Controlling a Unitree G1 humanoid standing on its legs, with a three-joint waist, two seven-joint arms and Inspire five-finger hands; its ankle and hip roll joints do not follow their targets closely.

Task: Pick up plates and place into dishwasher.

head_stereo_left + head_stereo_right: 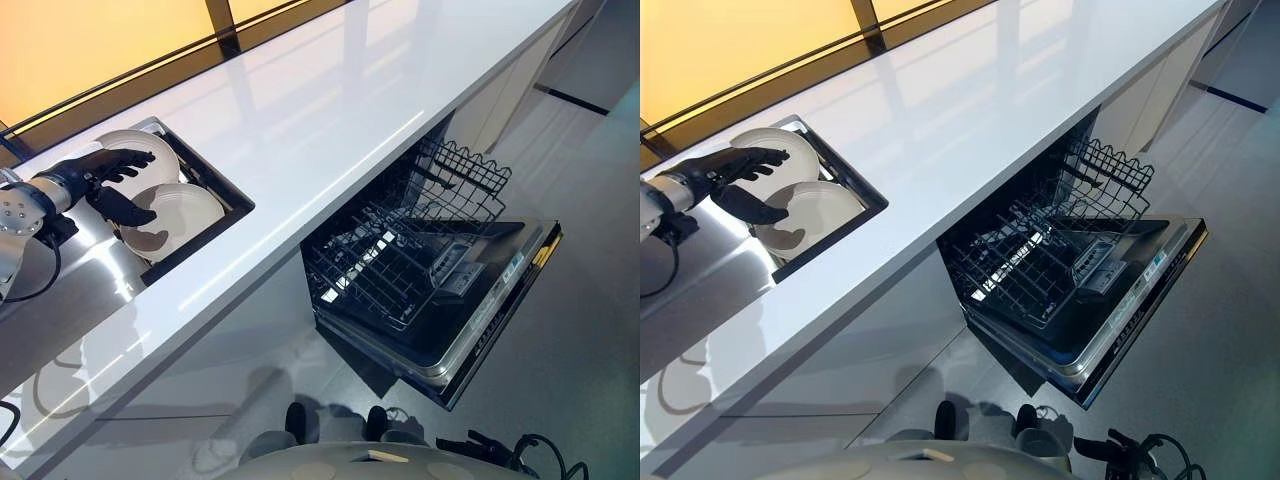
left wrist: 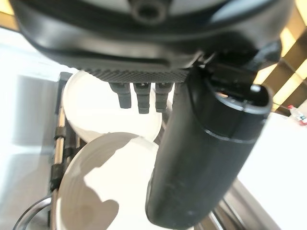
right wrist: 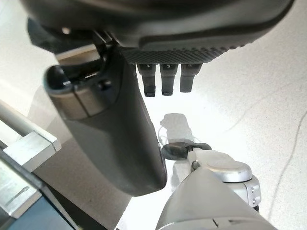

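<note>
Plates: two white ones stand in the sink at your far left, your left hand spread loosely above them, grasping nothing. Judge them stiff, slick, breakable; pinch a rim. Rightward, the dishwasher rack stands open. Your right hand hangs relaxed, empty.

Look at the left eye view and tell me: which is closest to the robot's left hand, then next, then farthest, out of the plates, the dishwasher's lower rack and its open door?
From the left hand, open over the sink:
1. Plates: right under the hand, in the sink.
2. Lower rack: off to the right, below the counter, pulled out.
3. Open door: farther right, beyond the rack, its edge farthest out.
</note>
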